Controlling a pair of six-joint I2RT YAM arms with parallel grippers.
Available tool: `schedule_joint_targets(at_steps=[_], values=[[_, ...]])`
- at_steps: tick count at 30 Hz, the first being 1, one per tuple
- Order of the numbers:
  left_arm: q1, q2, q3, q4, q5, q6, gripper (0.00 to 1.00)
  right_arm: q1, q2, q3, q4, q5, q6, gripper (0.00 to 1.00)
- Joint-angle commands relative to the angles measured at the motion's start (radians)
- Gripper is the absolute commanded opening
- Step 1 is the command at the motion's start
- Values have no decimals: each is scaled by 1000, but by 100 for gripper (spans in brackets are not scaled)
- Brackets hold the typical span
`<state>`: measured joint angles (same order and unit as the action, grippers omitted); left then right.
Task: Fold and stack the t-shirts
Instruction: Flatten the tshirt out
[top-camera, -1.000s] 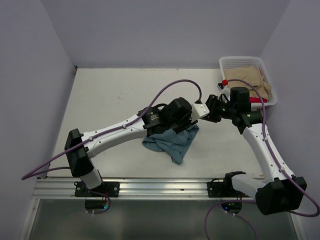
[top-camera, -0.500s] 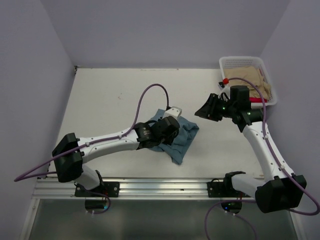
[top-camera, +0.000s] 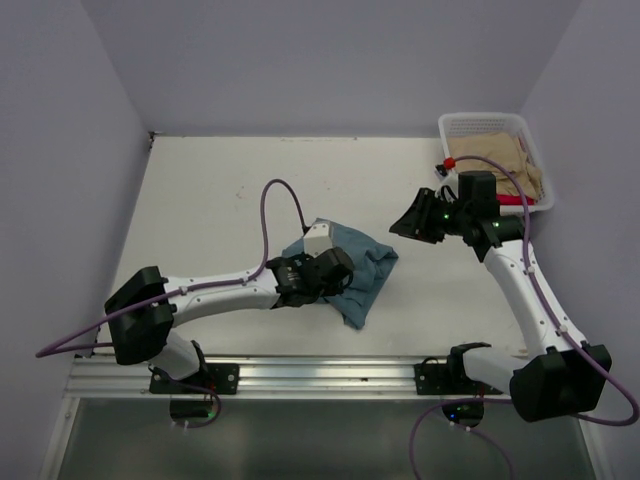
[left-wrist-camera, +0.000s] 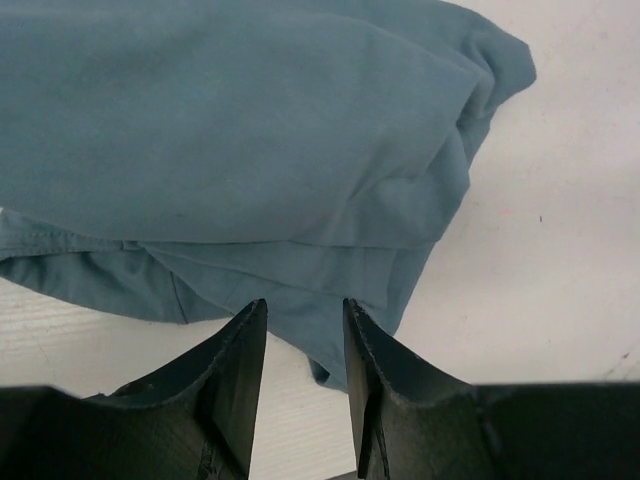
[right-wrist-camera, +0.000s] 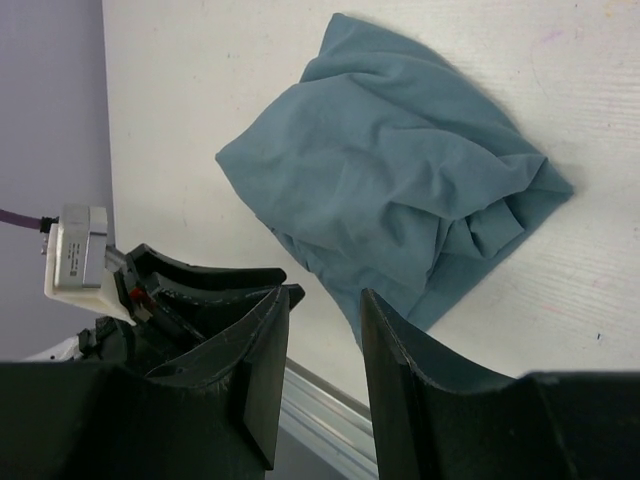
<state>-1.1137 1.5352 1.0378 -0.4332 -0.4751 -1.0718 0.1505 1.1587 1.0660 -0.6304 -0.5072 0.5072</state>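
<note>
**Soft blue shirt, bunched ahead of both end effectors**

The blue t-shirt (top-camera: 358, 268) lies crumpled on the desk (top-camera: 220, 190), its nearest hem just ahead of the left end effector (left-wrist-camera: 305, 312). That end effector sits low with a narrow gap and holds nothing. The right end effector (right-wrist-camera: 323, 296) hovers to the right of the shirt, also narrowly parted and empty.

The fabric looks light and limp. It will likely sag and drag rather than hold its shape, and a pinch into the layered folds could catch several plies. The single-layer hem or a corner looks like the safer hold.
</note>
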Motion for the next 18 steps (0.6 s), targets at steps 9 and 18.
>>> schedule_joint_targets(at_steps=[9, 18], values=[[-3, 101, -56, -19, -36, -321, 38, 1, 12, 38, -14, 13, -18, 39], [5, 144, -93, 22, -57, -378, 37, 3, 18, 35, -8, 13, -18, 39]])
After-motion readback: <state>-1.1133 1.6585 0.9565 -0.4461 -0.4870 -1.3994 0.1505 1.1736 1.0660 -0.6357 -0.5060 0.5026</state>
